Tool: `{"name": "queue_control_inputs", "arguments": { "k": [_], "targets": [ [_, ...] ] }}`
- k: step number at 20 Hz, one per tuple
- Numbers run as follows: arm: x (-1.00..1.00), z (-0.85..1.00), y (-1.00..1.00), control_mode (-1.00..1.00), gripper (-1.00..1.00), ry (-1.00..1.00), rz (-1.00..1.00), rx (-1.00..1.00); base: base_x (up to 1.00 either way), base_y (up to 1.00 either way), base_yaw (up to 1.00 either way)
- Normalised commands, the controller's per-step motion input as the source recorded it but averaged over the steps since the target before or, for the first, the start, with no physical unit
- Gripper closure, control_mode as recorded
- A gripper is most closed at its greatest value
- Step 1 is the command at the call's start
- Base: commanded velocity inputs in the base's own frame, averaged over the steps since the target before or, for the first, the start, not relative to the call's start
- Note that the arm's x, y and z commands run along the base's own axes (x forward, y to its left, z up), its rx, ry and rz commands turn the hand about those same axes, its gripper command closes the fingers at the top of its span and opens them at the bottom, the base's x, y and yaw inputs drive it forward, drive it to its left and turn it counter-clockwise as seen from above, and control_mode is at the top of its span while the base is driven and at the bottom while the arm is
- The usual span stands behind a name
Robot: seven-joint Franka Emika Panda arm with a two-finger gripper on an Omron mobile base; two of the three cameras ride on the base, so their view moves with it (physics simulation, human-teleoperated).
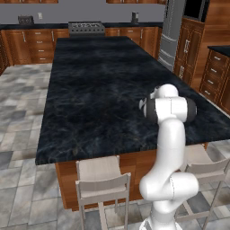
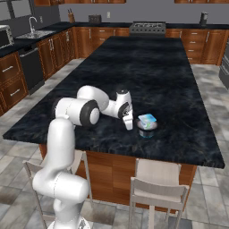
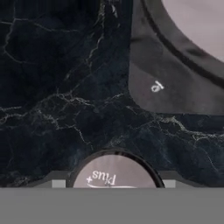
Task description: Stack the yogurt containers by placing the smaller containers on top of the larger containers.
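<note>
My gripper (image 2: 129,121) points down at the dark stone island counter (image 2: 152,67), close to its near edge. In the hand view a small round tub with a pale pinkish "Plus" lid (image 3: 113,174) sits between my two fingertips (image 3: 59,183), which press against its sides. Just to the right of the hand stands a squarish yogurt container with a light-blue and white top (image 2: 147,120); its lower part looks dark. The hand view shows it as a larger dark-walled tub with a pale top (image 3: 175,87), apart from the round tub.
Wooden stools (image 2: 159,179) stand at the counter's near edge, below the arm. The island (image 1: 99,81) stretches far ahead. Wooden cabinets and a steel fridge (image 1: 170,31) line the walls beyond it.
</note>
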Motion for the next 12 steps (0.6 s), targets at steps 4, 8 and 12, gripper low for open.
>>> {"name": "queue_control_inputs", "arguments": {
  "k": [4, 8, 12],
  "targets": [
    [-0.06, 0.35, -0.01, -1.00, 1.00, 0.00, -0.02, 0.00, 0.00, 0.00, 0.00],
    [-0.11, 0.43, -0.01, -1.00, 1.00, 0.00, 0.00, 0.00, 0.00, 0.00, 0.00],
    [-0.14, 0.46, 0.00, -1.00, 1.00, 0.00, 0.00, 0.00, 0.00, 0.00, 0.00]
  ]
}}
